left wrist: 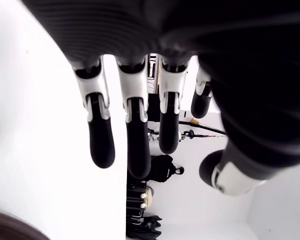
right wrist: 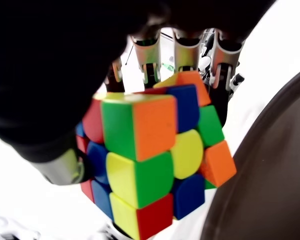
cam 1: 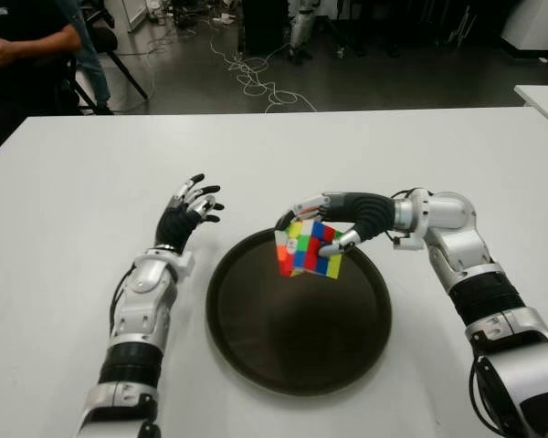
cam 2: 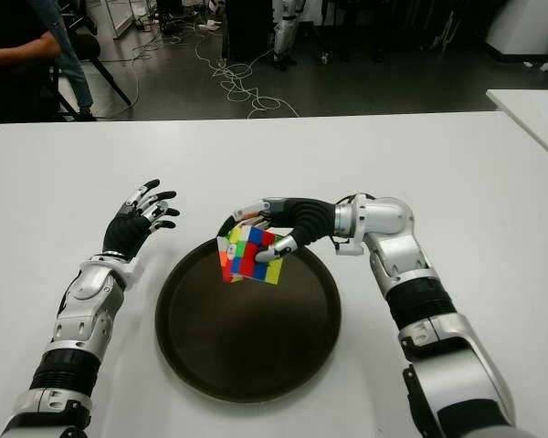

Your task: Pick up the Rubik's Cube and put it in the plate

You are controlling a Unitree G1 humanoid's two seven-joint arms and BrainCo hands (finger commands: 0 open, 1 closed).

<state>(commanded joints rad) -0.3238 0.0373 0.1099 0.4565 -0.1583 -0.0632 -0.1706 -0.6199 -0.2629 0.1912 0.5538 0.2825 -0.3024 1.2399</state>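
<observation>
Cube (cam 1: 308, 249): clamped in the right hand (cam 1: 333, 222), fingers over its top and thumb on its near face, held tilted above the far rim of the plate (cam 1: 256, 351) (no contact with the plate visible). No legible writing on either. Left hand (cam 1: 188, 212): fingers spread, holding nothing, over the white table (cam 1: 91, 182) left of the plate.

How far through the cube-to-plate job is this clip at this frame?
The pick-up looks done: the right hand grips the Rubik's Cube, clear in its wrist view. In hand: the cube shows over the far rim of the dark plate; whether it touches the plate is unclear. Left: set it down and release. The left hand shows left of the plate, fingers spread, holding nothing.
</observation>
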